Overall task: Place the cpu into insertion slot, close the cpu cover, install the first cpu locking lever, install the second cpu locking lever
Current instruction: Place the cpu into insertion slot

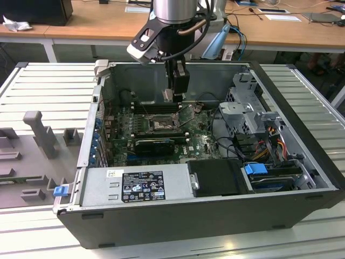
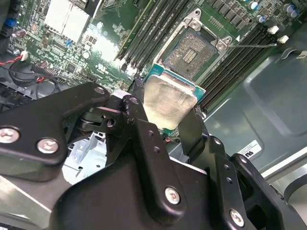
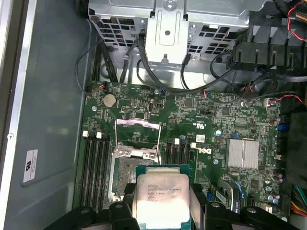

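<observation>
Bearing the case: a table (image 1: 48,81) of pale metal slats, filling the exterior view from side to side.
Case: a dark case (image 1: 205,221) lies open-side up in the middle of the frame.
Arm: the arm (image 1: 172,11) comes down from the top centre of the exterior view into the case.
Board: a green board (image 1: 199,143) (image 3: 211,110) (image 2: 96,57) covers the floor of the case, at the frame's centre.
Supply: a grey labelled box (image 1: 135,186) sits along the near wall of the case, in the lower middle of the frame.
Gripper: the gripper (image 1: 173,96) (image 2: 165,112) (image 3: 163,211) hangs just above the slot, upper centre of the exterior view, its black fingers (image 2: 136,103) clenched on two opposite edges of the cpu.
Cover: the cover (image 3: 138,123) is lifted clear of the slot, with board showing through its cut-out.
Slot: the slot (image 1: 156,125) (image 2: 192,50) (image 3: 123,177) lies bare, its dark centre uncovered, between rows of long black memory slots.
Cpu: the cpu (image 2: 168,100) (image 3: 160,196), silvery top on a green edge, is held in the air above the board close by the slot, not seated in it.
Rod: a thin metal rod (image 2: 252,45) sticks out from a corner of the slot.
</observation>
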`<state>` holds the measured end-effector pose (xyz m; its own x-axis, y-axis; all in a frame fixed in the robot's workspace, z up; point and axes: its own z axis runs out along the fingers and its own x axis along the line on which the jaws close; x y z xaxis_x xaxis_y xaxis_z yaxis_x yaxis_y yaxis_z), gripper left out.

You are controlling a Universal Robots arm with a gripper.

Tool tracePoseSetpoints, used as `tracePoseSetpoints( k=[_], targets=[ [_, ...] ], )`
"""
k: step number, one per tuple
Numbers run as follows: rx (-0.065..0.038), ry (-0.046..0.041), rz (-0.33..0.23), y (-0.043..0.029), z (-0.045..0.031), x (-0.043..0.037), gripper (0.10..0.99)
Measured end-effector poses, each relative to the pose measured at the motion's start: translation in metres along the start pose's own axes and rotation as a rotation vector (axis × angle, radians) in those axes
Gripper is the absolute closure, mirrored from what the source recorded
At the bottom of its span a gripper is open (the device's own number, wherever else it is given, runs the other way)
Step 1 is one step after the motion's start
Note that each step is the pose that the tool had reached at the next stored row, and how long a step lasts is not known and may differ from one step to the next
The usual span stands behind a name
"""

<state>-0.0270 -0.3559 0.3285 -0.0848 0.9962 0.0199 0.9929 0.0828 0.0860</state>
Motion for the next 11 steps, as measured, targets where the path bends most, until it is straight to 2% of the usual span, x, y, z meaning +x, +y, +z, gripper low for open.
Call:
tracePoseSetpoints(
  k=[11],
  targets=[
    [0.003, -0.0010, 0.014, -0.0009, 0.0093, -0.0002, 0.561]
  ],
)
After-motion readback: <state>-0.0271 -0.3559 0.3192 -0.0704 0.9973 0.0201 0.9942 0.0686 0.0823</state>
